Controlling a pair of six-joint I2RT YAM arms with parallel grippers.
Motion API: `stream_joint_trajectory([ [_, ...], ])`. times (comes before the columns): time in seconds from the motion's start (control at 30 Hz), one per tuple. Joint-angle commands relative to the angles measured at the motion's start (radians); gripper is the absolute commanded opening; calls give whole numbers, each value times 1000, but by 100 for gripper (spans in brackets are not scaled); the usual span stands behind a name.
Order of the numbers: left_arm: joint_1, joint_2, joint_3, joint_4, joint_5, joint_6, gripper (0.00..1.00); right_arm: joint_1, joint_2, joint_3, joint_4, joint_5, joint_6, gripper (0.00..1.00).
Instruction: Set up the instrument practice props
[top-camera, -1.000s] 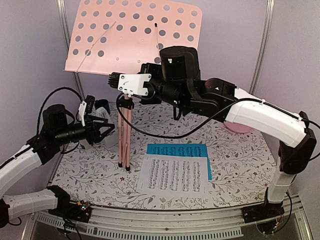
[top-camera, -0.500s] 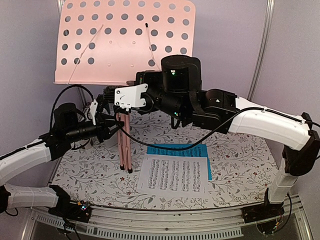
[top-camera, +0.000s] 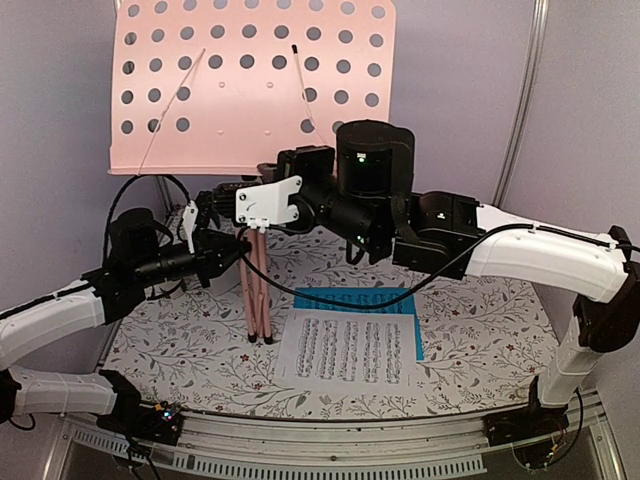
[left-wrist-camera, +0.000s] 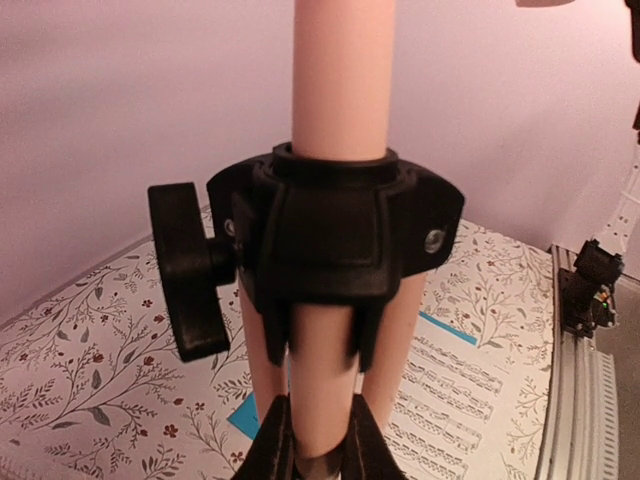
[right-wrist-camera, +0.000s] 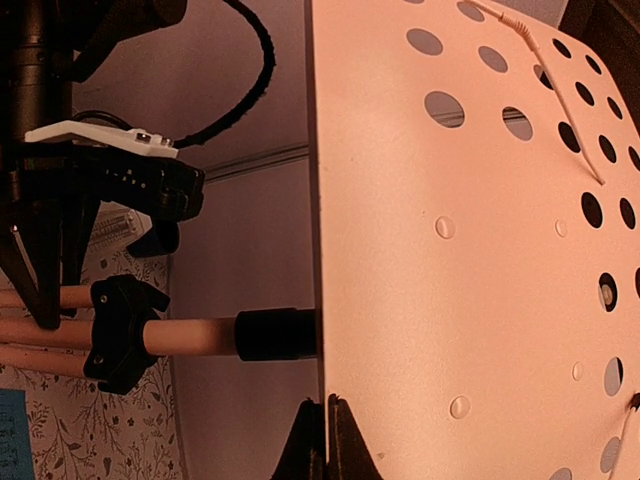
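Music stand (top-camera: 265, 110): upright. A second ago already upright, desk high and slightly tilted; now planted on its tripod feet on the table (top-camera: 470, 320), desk still high and nearly square-on.

Left hand (left-wrist-camera: 315, 445): earlier off to one side of the stand's pole, now clenched on that pole just under the black collar (left-wrist-camera: 335, 235).

Right hand (right-wrist-camera: 325, 440): pinched on the desk's lower edge, close above the top of the pole.

Reads as the straightening step all but finished. Probably wise to ease one grip first and check that the stand holds by itself.

White sheet (top-camera: 348, 350) and blue sheet (top-camera: 365, 298): flat on the table just right of the stand's feet, white overlapping blue, neither yet on the desk.

Metronome: not to be made out in any view.
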Motion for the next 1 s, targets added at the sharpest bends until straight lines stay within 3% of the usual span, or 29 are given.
stream_joint_trajectory([
  [0.0,-10,-25,-32,44,-33,-24,0,24,-142,20,397,-7,0,0],
  [0.1,-14,-52,-54,58,-56,-25,0,31,-146,-1,413,-12,3,0],
  [0.27,-28,-114,-122,88,-104,-49,0,42,-147,-15,421,-21,4,10],
  [0.4,-47,-165,-171,112,-143,-62,0,53,-149,-24,421,-31,11,29],
  [0.53,-85,-179,-171,81,-196,-34,0,69,-151,-33,420,-38,12,42],
  [0.67,-99,-179,-169,77,-218,-29,0,93,-164,-61,420,-29,18,71],
  [0.77,-103,-183,-169,74,-227,-27,0,128,-188,-101,421,-14,24,87],
  [0.97,-112,-193,-167,59,-242,-18,0,235,-267,-225,406,27,114,96],
])
